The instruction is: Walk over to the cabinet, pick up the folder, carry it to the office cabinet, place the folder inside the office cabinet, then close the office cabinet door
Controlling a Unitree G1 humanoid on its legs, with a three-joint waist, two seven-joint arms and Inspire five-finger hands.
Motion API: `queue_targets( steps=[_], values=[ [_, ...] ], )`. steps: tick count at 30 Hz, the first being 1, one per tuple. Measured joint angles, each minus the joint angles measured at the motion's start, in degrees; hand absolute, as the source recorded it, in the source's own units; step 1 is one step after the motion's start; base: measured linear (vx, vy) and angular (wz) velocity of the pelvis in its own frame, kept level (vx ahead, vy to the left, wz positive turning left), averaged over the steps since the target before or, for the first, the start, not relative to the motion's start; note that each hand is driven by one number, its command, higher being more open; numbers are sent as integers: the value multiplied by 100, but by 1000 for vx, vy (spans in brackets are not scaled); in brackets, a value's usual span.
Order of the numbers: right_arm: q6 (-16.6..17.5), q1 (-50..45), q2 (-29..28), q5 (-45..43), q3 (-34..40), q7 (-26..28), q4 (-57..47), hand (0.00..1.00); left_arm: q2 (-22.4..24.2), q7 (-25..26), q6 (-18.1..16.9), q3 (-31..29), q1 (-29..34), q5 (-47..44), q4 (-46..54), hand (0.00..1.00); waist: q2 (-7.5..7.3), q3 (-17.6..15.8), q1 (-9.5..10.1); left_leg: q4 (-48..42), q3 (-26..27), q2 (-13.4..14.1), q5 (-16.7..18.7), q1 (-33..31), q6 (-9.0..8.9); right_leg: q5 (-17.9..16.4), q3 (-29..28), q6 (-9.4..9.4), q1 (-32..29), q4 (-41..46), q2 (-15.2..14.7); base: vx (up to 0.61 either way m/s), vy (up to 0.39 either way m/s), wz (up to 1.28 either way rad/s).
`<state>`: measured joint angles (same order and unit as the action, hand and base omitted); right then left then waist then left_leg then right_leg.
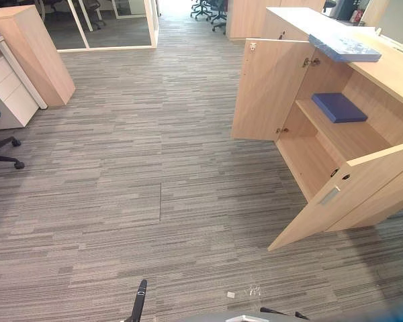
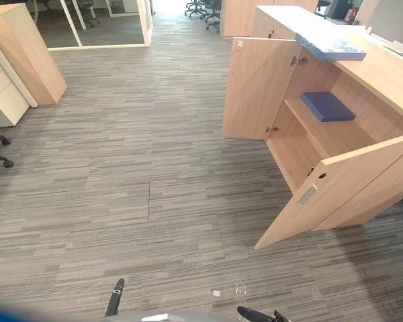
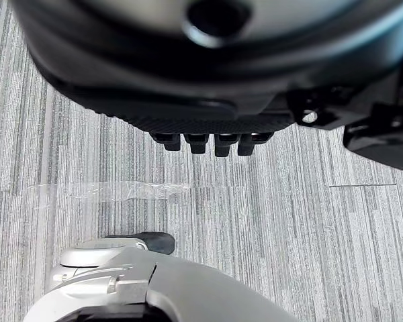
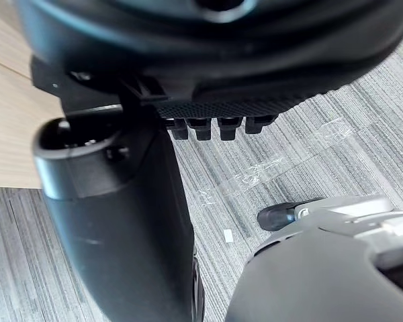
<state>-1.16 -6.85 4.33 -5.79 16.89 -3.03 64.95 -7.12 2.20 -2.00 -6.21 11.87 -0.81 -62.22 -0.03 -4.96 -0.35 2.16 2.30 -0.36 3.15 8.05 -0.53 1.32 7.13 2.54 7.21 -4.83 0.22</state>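
The wooden office cabinet (image 1: 383, 70) stands at the right with both doors swung open. A dark blue folder (image 1: 338, 107) lies flat on its upper shelf inside. A second, pale blue patterned folder (image 1: 344, 48) rests on the cabinet top. My left hand (image 1: 140, 298) hangs low at the bottom edge over the carpet; its fingers (image 3: 208, 142) point down, relaxed, holding nothing. My right hand (image 2: 255, 314) hangs at the bottom edge too; its fingers (image 4: 221, 127) are straight and empty, far from the cabinet.
The left cabinet door (image 1: 269, 90) opens away from me; the right door (image 1: 342, 194) juts out over the carpet towards me. A wooden cabinet (image 1: 33, 50), white drawer unit (image 1: 7, 87) and chair base (image 1: 3, 151) stand at left. Tape scraps (image 1: 252, 290) lie on the floor.
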Motion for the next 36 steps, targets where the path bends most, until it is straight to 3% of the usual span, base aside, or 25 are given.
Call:
queue_targets(
  steps=[22,30,36],
  values=[
    [14,218,-32,-119,-1,-12,63,100,86,307,-1,-376,-4,-76,1,100,-68,-65,-7,164,-56,-17,-90,49,15,7,64,6,-17,-1,-5,-3,-1,0],
    [19,376,-1,-114,-15,-44,-71,100,59,369,-102,-117,-221,-66,3,100,4,-412,-29,55,-86,-54,-129,-12,22,-73,207,57,-204,363,-90,-50,-3,1],
    [19,377,-58,-107,-27,-88,-183,100,18,399,-130,-100,-221,-45,16,100,-57,-460,-23,-101,-69,-56,-70,-188,-55,-292,570,-132,-393,589,-216,-32,-9,2]
  ],
)
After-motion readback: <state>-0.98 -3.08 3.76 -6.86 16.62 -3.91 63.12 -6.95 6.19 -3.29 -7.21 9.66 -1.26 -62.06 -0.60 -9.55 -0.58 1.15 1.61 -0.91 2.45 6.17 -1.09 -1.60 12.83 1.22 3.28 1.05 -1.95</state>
